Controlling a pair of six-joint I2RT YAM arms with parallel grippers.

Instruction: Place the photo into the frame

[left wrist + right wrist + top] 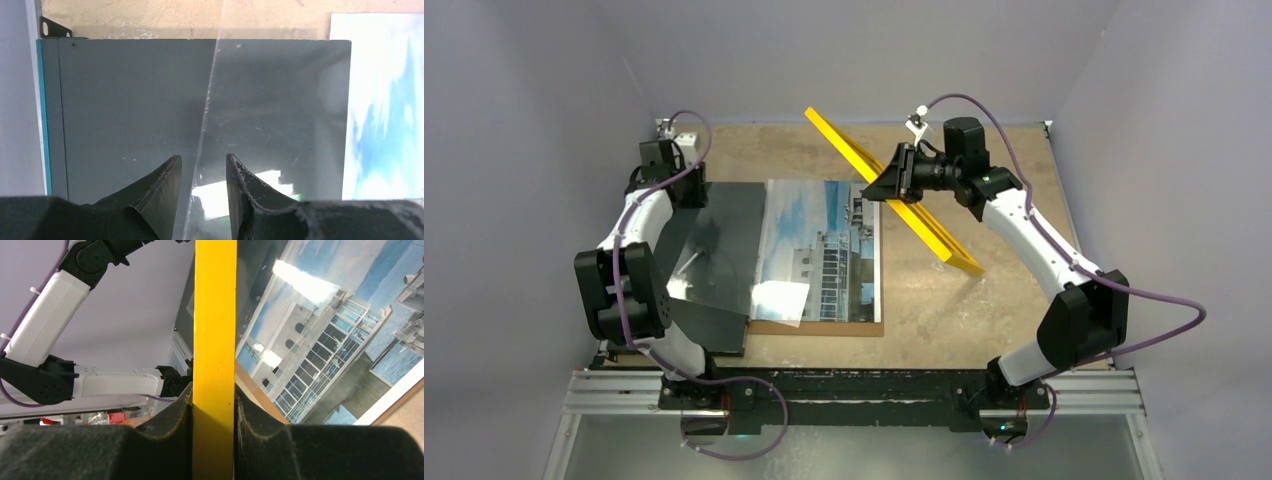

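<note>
Flat at the middle of the tan, scuffed table [984,310]: the photo [824,250], a glossy rectangular print with a white margin, resting on a plain brown backing board [824,328] peeking out along its near edge. Just beside it on the left, a matte black flat board [724,215] under a thin clear sheet [724,270], faintly scratched, glare-bright at the corner overlapping the print. Straddling that sheet's edge, dark worn fingers parted with a gap on either side: the left gripper [202,157], released, gripping nothing. Clenched on the flat, bright yellow-orange rail of the frame [934,235]: the right gripper [894,180], rough black pads pressed to both faces. Frame held tilted on edge just right of the photo, far end raised, near corner down at the table
</note>
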